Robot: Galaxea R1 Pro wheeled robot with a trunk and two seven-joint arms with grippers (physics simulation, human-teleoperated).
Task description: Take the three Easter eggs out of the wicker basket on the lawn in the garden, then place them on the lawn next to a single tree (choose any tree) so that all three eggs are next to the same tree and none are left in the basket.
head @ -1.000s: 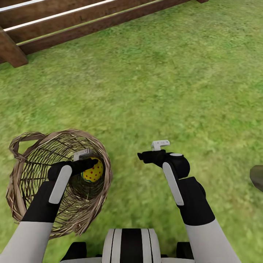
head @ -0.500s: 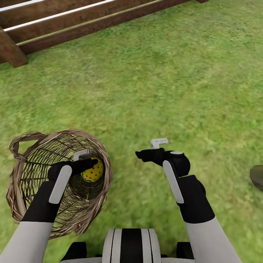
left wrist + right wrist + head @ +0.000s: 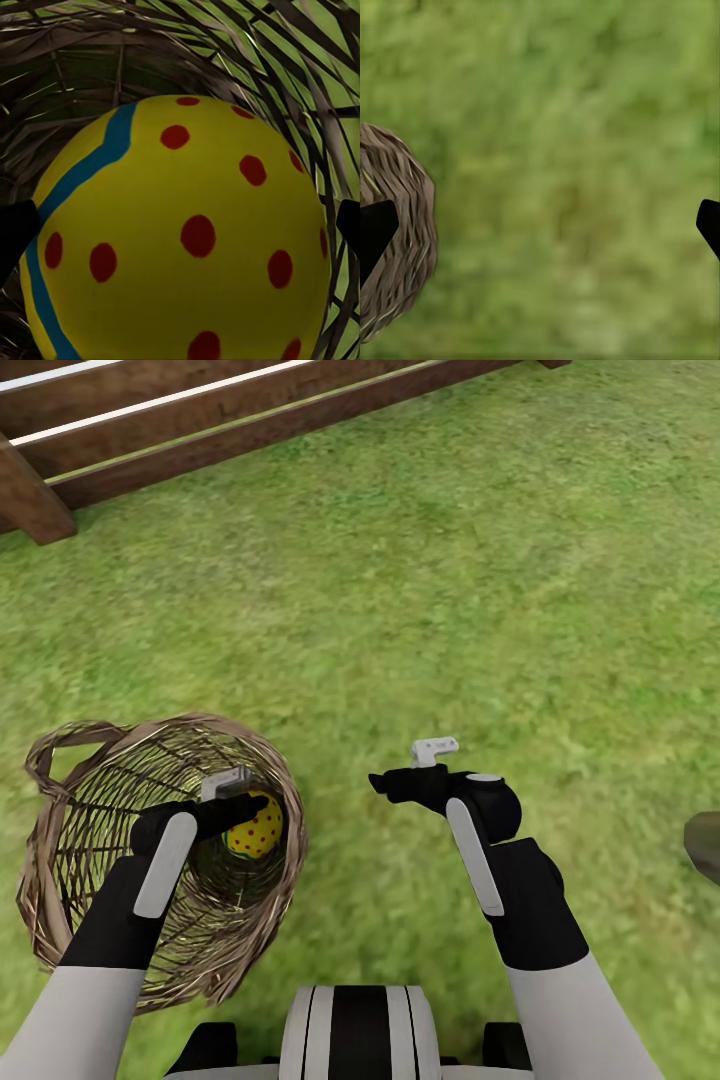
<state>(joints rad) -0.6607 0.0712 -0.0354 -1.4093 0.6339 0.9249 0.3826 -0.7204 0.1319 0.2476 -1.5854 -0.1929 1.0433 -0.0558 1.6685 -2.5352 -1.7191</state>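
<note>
The brown wicker basket (image 3: 70, 840) sits on the lawn (image 3: 450, 580) at the lower left of the head view. One yellow Easter egg (image 3: 257, 830) with red dots lies inside it, partly covered by my left gripper (image 3: 238, 807), which reaches into the basket. The left wrist view shows that egg (image 3: 187, 240) very close, with a blue band, and the left gripper (image 3: 180, 229) open with one black fingertip on each side of it. My right gripper (image 3: 392, 784) hangs open over bare grass to the right of the basket. In the right wrist view the basket (image 3: 397, 225) shows beside the open right gripper (image 3: 540, 225).
A brown slatted wooden fence (image 3: 200, 420) with a post (image 3: 30, 490) runs across the top left. A dark grey object (image 3: 705, 845) pokes in at the right edge. Grass stretches ahead and to the right. My base (image 3: 360, 1030) is at the bottom.
My right gripper has drifted slightly left and away from me over the grass. The left gripper, the egg and the basket have not moved.
</note>
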